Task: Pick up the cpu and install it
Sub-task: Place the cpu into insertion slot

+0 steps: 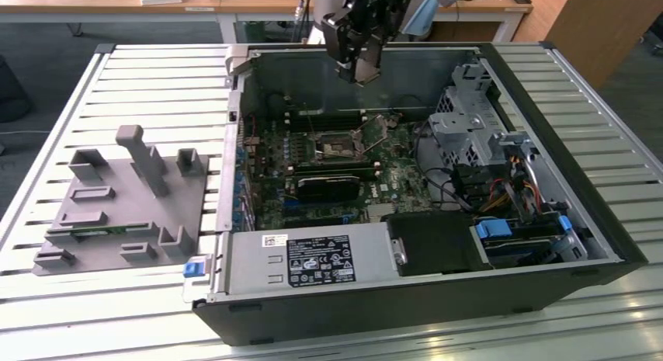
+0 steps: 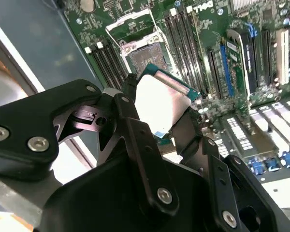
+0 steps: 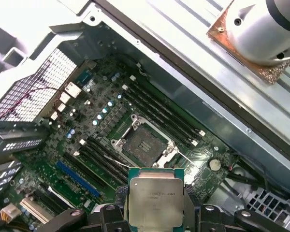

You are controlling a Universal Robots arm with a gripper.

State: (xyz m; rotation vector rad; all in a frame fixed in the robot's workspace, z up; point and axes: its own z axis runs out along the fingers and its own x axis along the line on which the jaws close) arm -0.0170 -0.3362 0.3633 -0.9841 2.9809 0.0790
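My gripper [image 1: 362, 75] hangs above the open computer case, shut on the cpu [image 3: 155, 198], a small square chip with a silvery top and a green edge. In the second wrist view the cpu [image 2: 162, 99] sits pinched between the two black fingers [image 2: 135, 130]. The open motherboard socket [image 3: 143, 144] lies below the chip, with its metal frame lifted; it also shows in the exterior view [image 1: 337, 147] and in the second wrist view [image 2: 149, 55]. The cpu is held well above the board, apart from the socket.
The black computer case [image 1: 580, 244] lies open on a slatted metal table [image 1: 155, 74]. A grey tray [image 1: 114, 206] with upright holders sits on the exterior view's left. RAM slots [image 3: 157, 108] flank the socket. A power supply [image 1: 310, 260] and drive cage [image 1: 477, 120] stand inside the case.
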